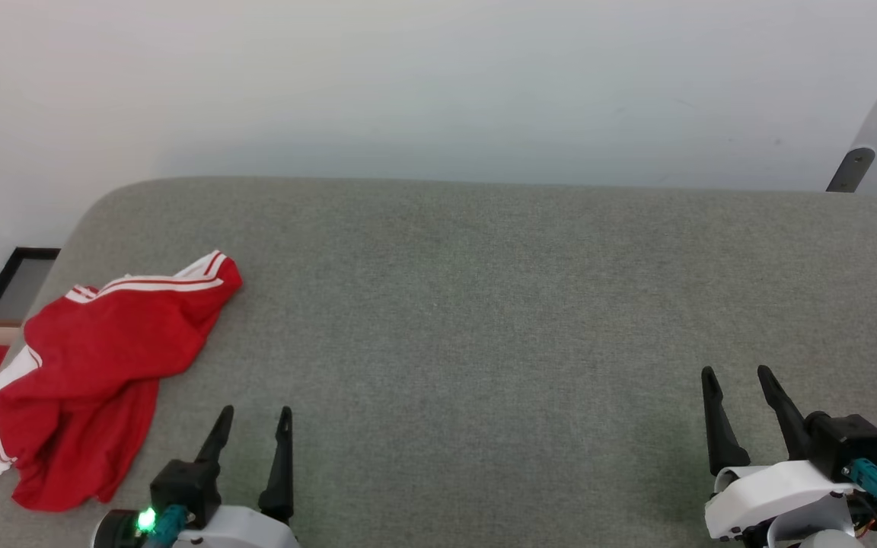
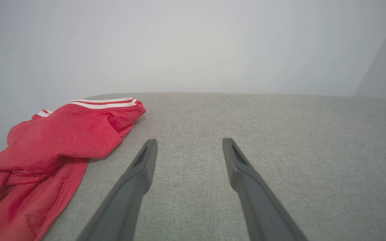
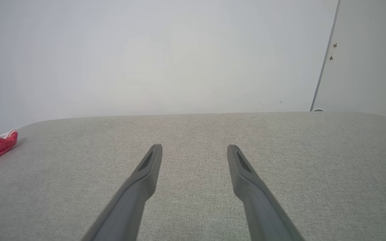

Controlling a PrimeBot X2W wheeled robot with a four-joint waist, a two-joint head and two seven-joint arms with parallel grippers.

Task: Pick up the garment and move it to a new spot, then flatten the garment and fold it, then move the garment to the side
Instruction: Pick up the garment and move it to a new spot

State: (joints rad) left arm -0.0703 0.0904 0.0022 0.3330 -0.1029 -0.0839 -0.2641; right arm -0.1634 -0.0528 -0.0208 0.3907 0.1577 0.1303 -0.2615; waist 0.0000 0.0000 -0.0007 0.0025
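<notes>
Garment (image 1: 96, 358) bunched on surface (image 1: 484, 304), at left edge.
Left tool (image 1: 256, 412) and right tool (image 1: 735, 371) stand apart, empty; our reach could shove it off.

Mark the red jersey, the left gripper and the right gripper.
red jersey (image 1: 103, 358), head view, on its crumpled red body.
left gripper (image 1: 256, 412), head view, midway between its fingertips.
right gripper (image 1: 735, 371), head view, midway between its fingertips.

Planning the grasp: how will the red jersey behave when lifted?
Probably floppy: the jersey lies crumpled in soft folds, so it should drape. Likely light: the cloth looks thin. Pushed, it may bunch on the grey fabric surface.
</notes>
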